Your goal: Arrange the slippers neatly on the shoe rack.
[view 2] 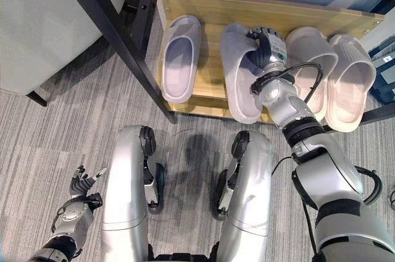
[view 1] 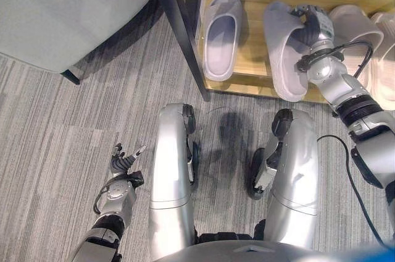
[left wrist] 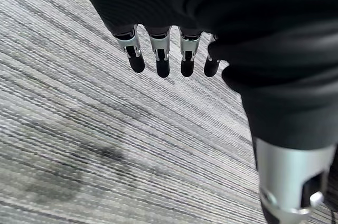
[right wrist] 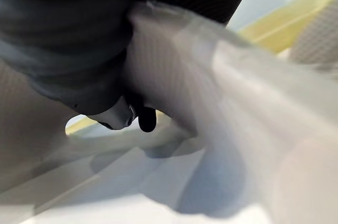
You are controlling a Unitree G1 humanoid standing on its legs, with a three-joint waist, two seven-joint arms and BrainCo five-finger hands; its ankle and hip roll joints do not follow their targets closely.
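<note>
right hand (view 2: 266, 46) curled on grey slipper (view 2: 237, 83), mid-rack (view 2: 259, 12) | slipper's long axis front-to-back, heel over front edge, toe-band end at hand | second grey slipper (view 2: 179, 58) toward left end | beige pair (view 2: 333, 76) at right | left hand (view 1: 123, 163) relaxed, low over carpet (view 1: 55, 132)

We find no text, label, number or sign that we can read in any view. The slippers (view 2: 181, 58) and the wooden shoe rack (view 2: 259, 10) beyond the right robot hand (view 2: 266, 46) carry no lettering that we can make out. Small marks on that robot hand's wrist are too tiny for us to tell.
</note>
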